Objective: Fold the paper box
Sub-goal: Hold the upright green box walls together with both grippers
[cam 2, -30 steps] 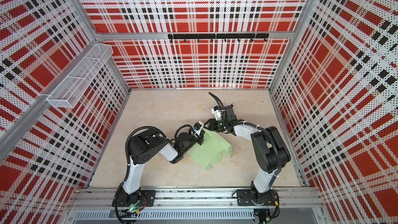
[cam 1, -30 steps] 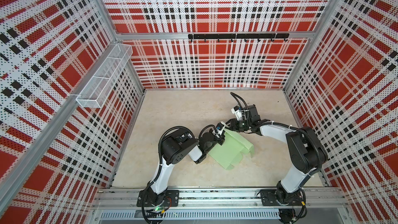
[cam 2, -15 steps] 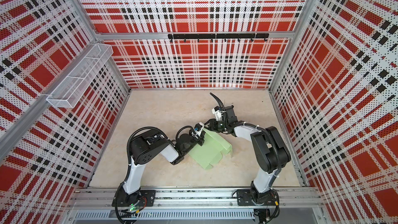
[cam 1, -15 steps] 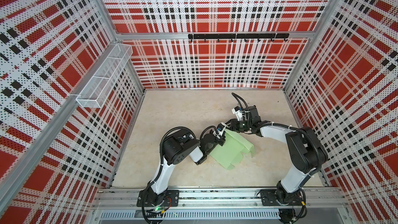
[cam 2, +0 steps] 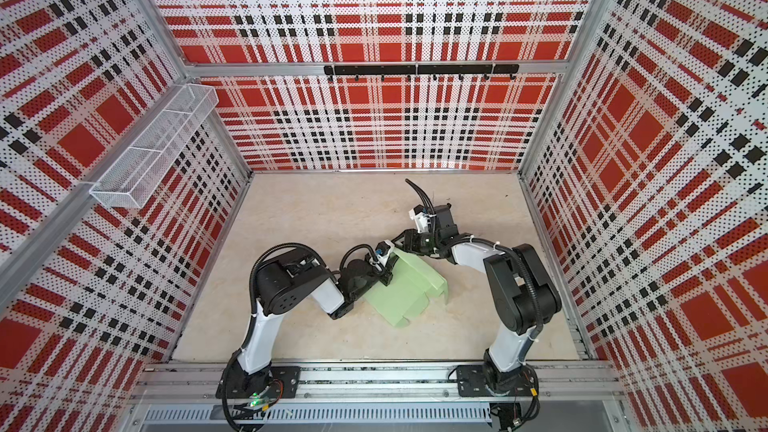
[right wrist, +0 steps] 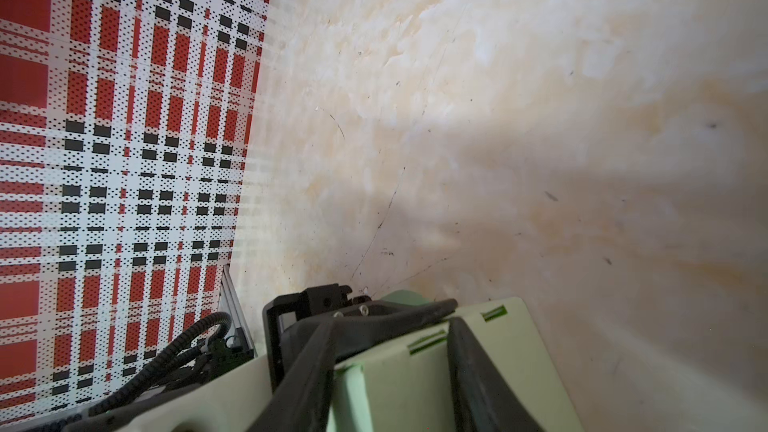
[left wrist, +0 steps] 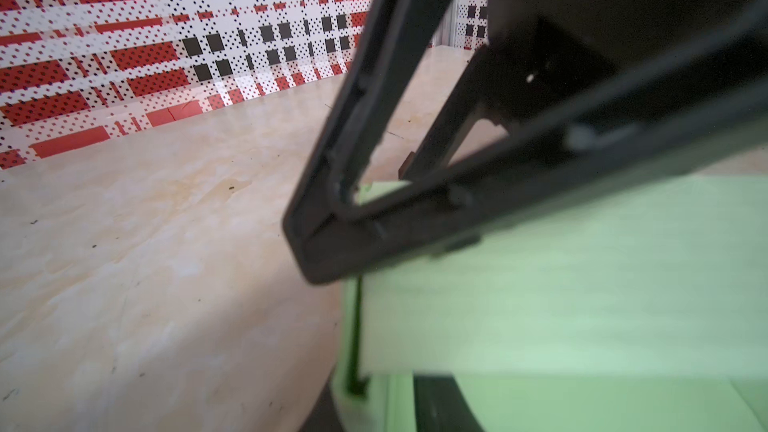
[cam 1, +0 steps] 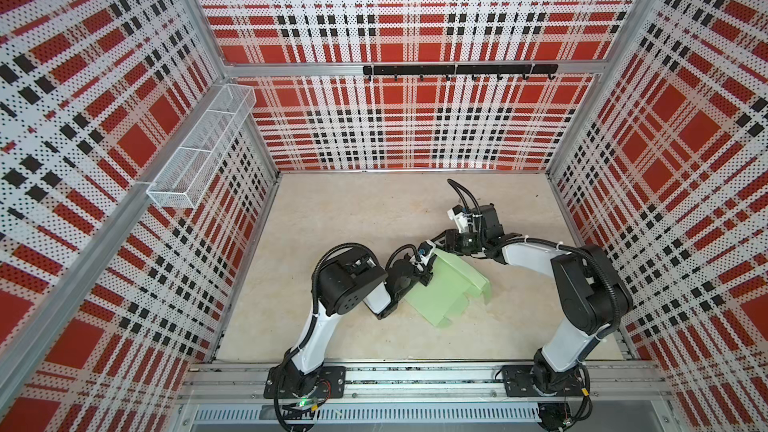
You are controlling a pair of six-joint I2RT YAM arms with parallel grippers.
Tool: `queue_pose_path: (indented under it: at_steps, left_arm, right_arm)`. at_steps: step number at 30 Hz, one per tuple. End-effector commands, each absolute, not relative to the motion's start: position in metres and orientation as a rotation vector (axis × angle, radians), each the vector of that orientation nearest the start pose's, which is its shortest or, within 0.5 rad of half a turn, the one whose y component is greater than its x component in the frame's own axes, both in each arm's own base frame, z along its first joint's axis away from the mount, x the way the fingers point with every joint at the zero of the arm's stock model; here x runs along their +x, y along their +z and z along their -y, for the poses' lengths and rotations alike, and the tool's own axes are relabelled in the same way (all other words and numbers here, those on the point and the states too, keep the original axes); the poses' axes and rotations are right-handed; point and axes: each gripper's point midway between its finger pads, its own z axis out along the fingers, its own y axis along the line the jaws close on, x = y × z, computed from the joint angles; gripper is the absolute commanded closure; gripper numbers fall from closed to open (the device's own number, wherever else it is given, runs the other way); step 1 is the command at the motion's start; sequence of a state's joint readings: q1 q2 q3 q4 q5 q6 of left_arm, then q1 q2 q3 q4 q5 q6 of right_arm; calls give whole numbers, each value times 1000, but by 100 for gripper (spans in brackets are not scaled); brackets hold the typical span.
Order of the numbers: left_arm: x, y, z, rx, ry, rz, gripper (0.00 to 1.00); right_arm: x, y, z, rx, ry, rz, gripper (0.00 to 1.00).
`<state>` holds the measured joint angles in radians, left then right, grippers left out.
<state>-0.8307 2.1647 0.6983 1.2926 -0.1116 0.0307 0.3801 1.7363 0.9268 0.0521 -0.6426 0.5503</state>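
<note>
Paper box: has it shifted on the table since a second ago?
No. The paper box lies where it did: its near corner sits no closer to the front rail and no further from it than before.

One paper box (cam 1: 445,293); two arms (cam 1: 348,284) (cam 1: 582,286); one wire basket (cam 1: 200,150).

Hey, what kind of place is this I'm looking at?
Most likely a robot test booth: a left arm and right arm bolted to a metal rail, plaid perforated walls closing in three sides, and a paper box lying between them on the beige floor.
</note>
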Motion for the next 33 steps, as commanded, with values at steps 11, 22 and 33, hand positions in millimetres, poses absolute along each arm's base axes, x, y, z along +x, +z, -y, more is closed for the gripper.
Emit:
queue_pose_path:
  at_steps: [11,22,33]
  left_arm:
    - [350,41,355,672,-467,-1671,84]
    - [351,37,361,680,-453,-1678,100]
    - [355,31,365,667,-413,-1704,86]
  right_arm:
    - [344,50,-239,-53,1079,-2622,55]
    - [342,51,-237,-52,1066,-2622,56]
    - [343,54,-237,-50,1069,-2612,56]
